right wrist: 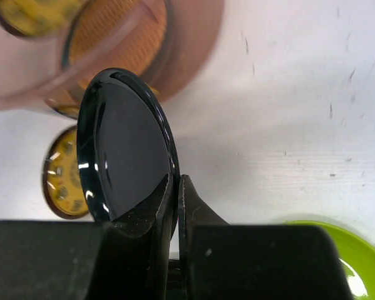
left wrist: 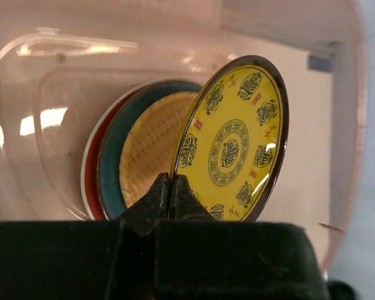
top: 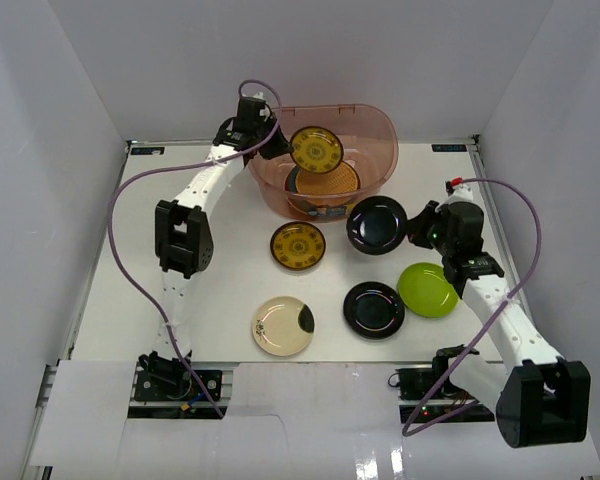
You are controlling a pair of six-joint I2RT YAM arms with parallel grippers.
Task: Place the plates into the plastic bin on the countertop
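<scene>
Where the left tool (left wrist: 173, 187) hangs: over the plastic bin (top: 375, 125), clenched on the rim of a yellow patterned plate (left wrist: 234, 137) held on edge.
Drop risk: we grip only a thin lip; let go at this tilt, the plate could strike the woven plate (left wrist: 150, 144) stacked below or roll against the wall.
Right tool (right wrist: 177, 187): pinched shut on the edge of a glossy black plate (right wrist: 128, 144) just in front of the bin; it clears the desk (right wrist: 287, 125).
Slip risk: the glaze looks slick, so it may slide out; both tools heading for one bin could collide.
</scene>
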